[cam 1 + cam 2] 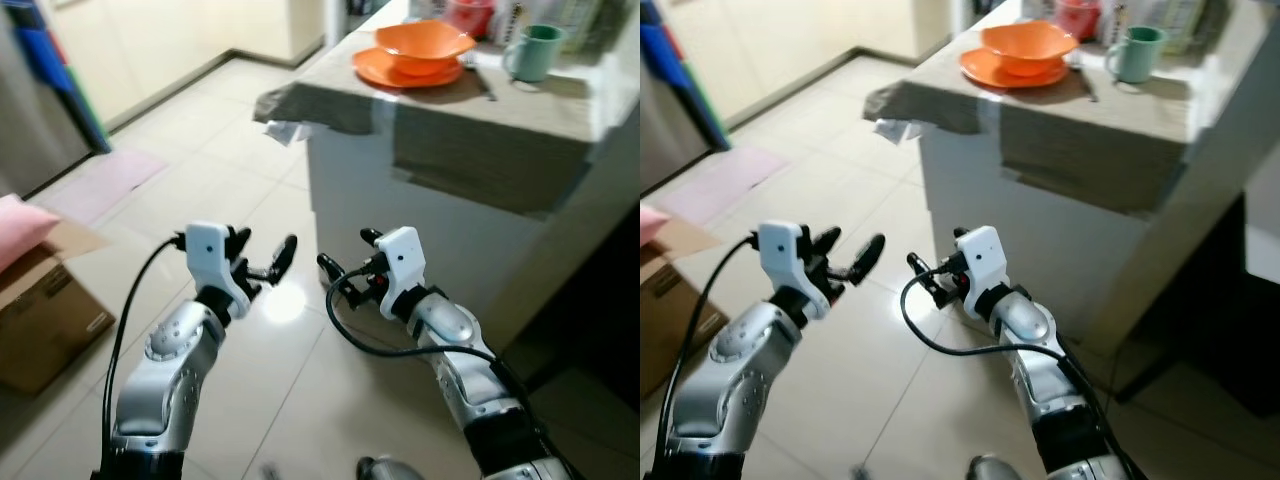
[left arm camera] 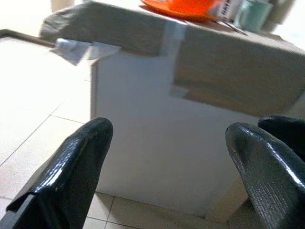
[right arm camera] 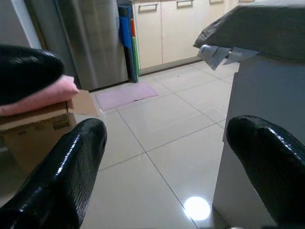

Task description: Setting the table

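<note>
Floor: pale glossy tiles [image 1: 250, 380] with a lamp's reflection between the two arms; a pink mat [image 1: 105, 182] lies further off, by the cabinets.
Table: a white-sided counter [image 1: 400, 215] under a grey cloth [image 1: 470, 130], taped at the edge; it stands ahead and to the robot's right, its top about level with both grippers.
Cardboard box: brown box [image 1: 45, 310] on the floor at the robot's left, something pink [image 1: 20, 235] resting on top.
Left gripper: left gripper [image 1: 265, 262] raised at mid height, fingers spread apart and holding nothing; its wrist view looks between them at the table's side.
Right gripper: right gripper [image 1: 345, 255] level with the left, just beside it, fingers parted, nothing between them.
Tableware: an orange bowl [image 1: 422, 45] sits in an orange plate [image 1: 405, 72] on the tabletop; a green mug [image 1: 535, 52] stands near them to the right, and a dark utensil [image 1: 485, 82], too blurred to name, lies between.
Clutter: a reddish container [image 1: 470, 15] and packets stand behind the bowl, indistinct.
Step in hand: by my reading, the approach; both arms are ready, but the dishes are well apart from either gripper.
Next move: probably step closer, raise an arm above the tabletop, and reach for the plate or mug without catching the overhanging cloth.
</note>
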{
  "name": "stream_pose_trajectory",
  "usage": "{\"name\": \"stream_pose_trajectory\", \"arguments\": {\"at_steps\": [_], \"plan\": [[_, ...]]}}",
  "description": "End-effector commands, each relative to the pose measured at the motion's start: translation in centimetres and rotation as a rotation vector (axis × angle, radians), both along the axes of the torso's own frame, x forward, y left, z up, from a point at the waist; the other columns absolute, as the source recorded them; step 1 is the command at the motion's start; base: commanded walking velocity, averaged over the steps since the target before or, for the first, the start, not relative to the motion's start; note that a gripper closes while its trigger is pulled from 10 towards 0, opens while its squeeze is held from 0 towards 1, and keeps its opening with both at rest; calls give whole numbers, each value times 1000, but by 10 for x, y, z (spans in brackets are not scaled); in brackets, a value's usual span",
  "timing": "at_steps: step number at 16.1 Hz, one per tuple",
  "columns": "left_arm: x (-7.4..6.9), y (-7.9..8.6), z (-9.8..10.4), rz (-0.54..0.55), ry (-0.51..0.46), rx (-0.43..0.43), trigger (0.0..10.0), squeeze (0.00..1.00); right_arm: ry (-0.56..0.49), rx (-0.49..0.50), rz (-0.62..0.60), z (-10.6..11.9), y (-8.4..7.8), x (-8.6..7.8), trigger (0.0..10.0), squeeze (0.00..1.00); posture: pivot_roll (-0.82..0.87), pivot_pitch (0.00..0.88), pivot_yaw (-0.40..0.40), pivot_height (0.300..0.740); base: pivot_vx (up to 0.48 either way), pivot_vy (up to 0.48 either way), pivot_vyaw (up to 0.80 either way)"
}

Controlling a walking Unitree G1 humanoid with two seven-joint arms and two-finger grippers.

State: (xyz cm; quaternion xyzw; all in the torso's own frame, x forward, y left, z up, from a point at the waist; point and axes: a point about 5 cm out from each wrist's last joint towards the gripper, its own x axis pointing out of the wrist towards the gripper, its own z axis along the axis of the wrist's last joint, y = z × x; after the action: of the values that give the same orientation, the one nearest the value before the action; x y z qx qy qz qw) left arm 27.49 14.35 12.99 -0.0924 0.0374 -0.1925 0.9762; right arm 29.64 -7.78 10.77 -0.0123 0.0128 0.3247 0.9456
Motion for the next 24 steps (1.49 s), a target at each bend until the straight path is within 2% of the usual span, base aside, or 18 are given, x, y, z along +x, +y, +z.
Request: {"name": "stream_pose_trajectory", "arguments": {"at_steps": [1,2,3,5,6,8,9,11,12,14,15,17,21,23,24], "plan": [[2,-3,3,-30,-8,29,10000,0,0,8,8,1,1,1,10000,0,-106,0,71,719,0,0,-631],[2,-2,4,-46,-10,50,10000,0,-6,6,8,1,1,1,10000,0,-105,0,75,719,0,0,-631],[0,8,4,-10,-15,69,10000,0,-6,20,-25,1,-3,2,10000,0,-110,0,79,719,0,0,-631],[-17,48,-3,171,-2,118,10000,0,-34,-29,-127,-6,-26,-4,10000,0,-111,0,86,719,0,0,-609],[-25,57,-3,210,-4,153,10000,0,-61,-69,-167,-10,-37,-8,10000,0,-111,0,88,719,0,0,-587],[-36,64,-8,240,26,147,10000,0,-61,-92,-245,-18,-51,-17,10000,0,-111,0,101,719,0,0,-581],[-46,71,-17,310,60,110,10000,0,-41,-101,-300,-27,-60,-28,10000,0,-113,0,109,719,0,0,-569],[-55,75,-23,364,79,81,10000,0,-34,-106,-342,-33,-64,-39,10000,0,-120,0,116,719,0,0,-566],[-69,82,-32,430,116,72,10000,0,-47,-130,-417,-37,-73,-51,10000,0,-129,0,121,719,0,0,-644],[-83,84,-38,456,159,78,10000,0,-51,-139,-501,-39,-84,-62,10000,0,-139,0,126,719,0,0,0],[-84,83,-39,448,164,83,10000,0,-44,-140,-511,-40,-85,-64,10000,0,-139,0,126,719,0,0,0],[-80,74,-40,386,152,108,10000,0,-105,-64,-445,-29,-65,-60,10000,0,-146,0,125,719,0,0,0],[-71,70,-36,376,115,81,10000,0,-138,-66,-416,-25,-63,-57,10000,0,-141,0,117,719,0,0,0],[-61,66,-27,368,69,92,10000,0,-158,-81,-387,-23,-61,-56,10000,0,-138,0,109,719,289,384,0],[-53,59,-16,344,14,110,10000,0,-166,-77,-389,-21,-64,-53,10000,0,-133,0,109,719,341,337,0]]}}
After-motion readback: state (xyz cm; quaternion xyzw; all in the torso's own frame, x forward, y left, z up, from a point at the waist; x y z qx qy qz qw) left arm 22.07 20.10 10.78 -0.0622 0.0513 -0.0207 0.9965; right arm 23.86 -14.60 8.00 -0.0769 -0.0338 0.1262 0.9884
